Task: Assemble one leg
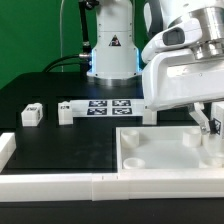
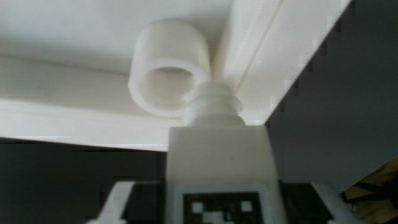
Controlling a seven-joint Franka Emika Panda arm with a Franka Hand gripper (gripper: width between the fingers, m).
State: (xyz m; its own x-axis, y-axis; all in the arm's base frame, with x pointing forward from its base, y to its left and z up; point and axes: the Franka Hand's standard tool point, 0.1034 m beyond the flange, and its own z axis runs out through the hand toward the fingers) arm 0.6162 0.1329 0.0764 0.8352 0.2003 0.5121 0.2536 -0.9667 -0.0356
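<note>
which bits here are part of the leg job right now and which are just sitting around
In the job: held leg, pincer, tray part with its socket.
Lying about: two loose legs, marker board.

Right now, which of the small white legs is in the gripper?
The leg filling the wrist view, its tip near a round socket. The other two lie loose on the table, at the exterior view's left.

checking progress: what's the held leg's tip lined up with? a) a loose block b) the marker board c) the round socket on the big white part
c: the wrist view shows the leg in the gripper with its tip right by the round socket.
</note>
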